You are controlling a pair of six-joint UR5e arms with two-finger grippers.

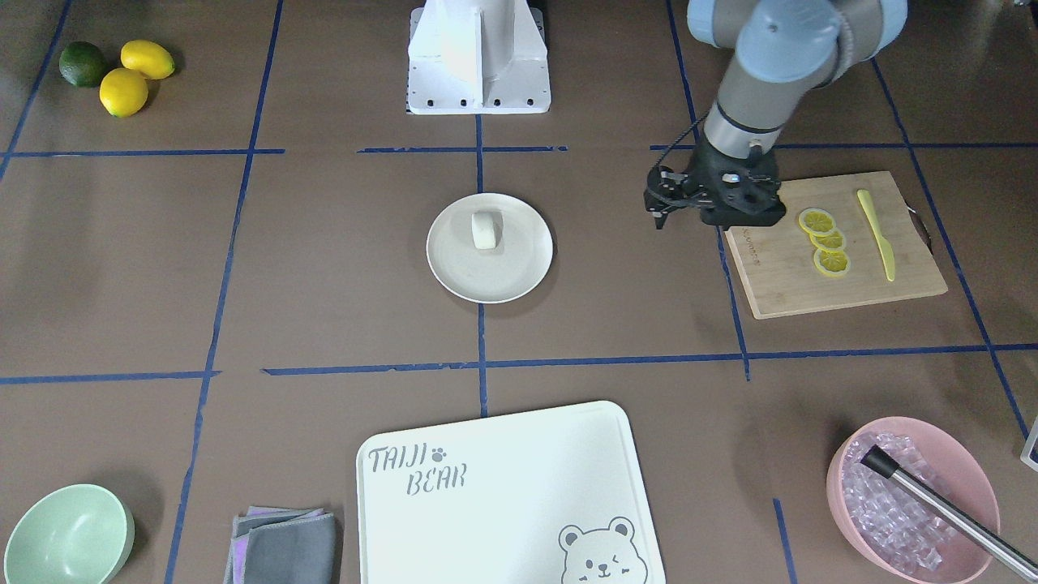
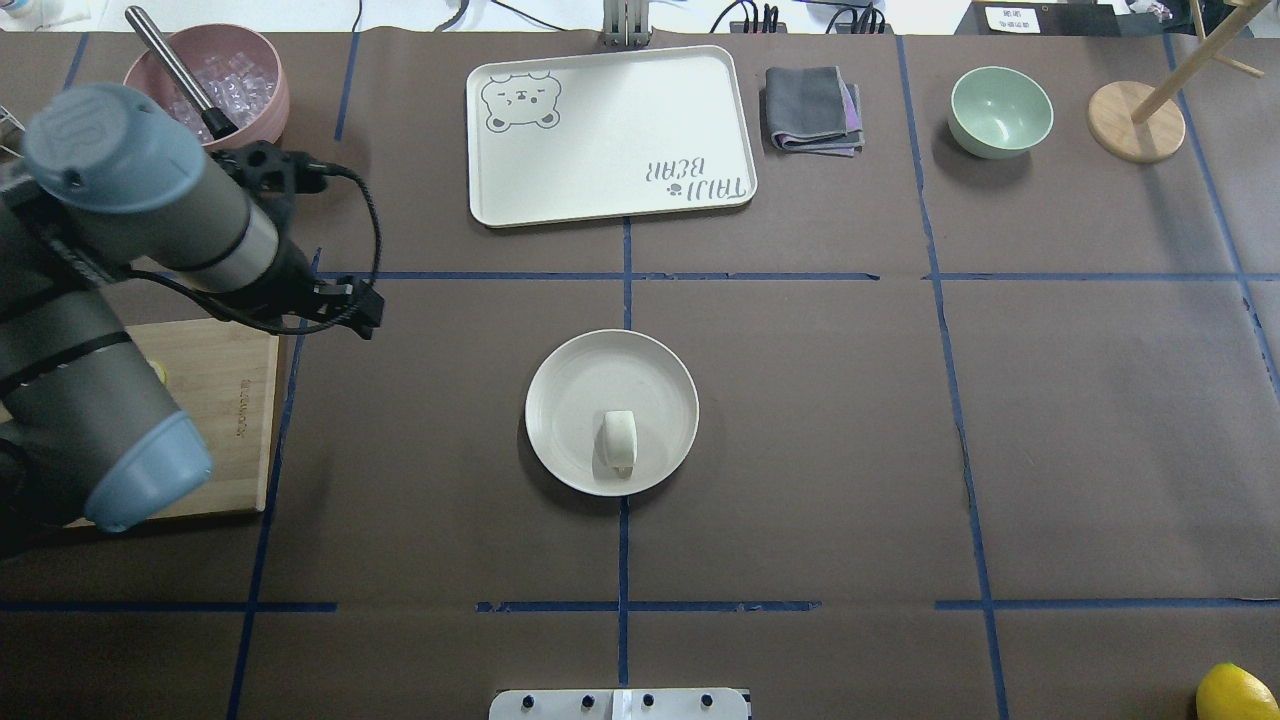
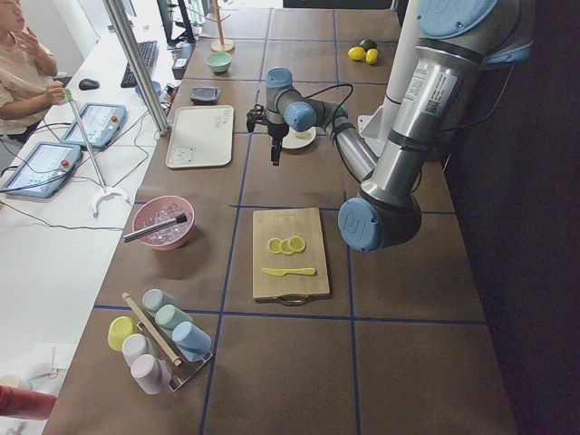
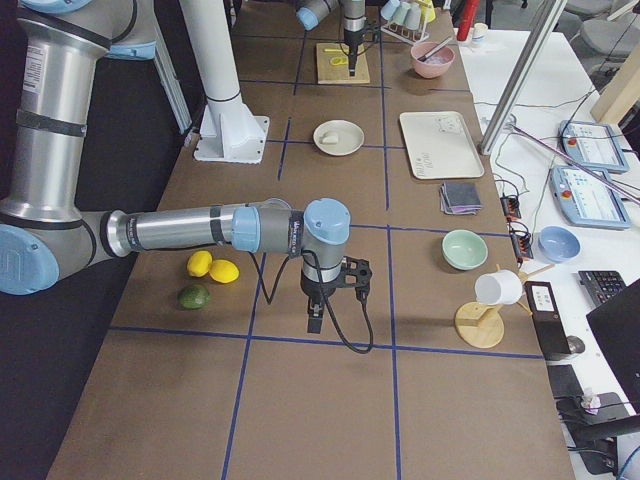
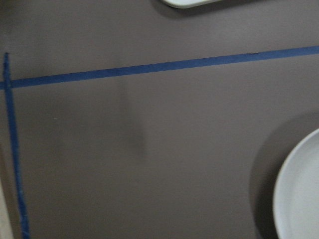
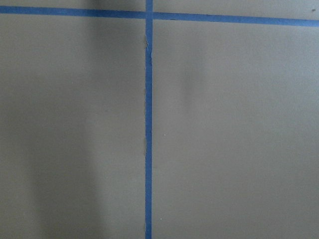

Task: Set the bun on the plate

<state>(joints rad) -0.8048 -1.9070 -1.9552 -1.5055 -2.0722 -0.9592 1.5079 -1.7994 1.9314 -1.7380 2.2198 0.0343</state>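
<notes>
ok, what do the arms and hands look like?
Same build on both sides: grey metal tubes with pale blue joint caps. The left arm ends in a black left hand, with a black cable looping off the wrist. The right arm and right hand look the same.

The plate [image 1: 519, 272] looked matt cream plastic, the bun [image 1: 485, 229] smooth and white. The cutting board [image 1: 778, 284] was pale wood; the table [image 1: 324, 268] wore matt brown paper.

Left claw [image 3: 275, 160] hangs near the plate [image 3: 304, 140].
</notes>
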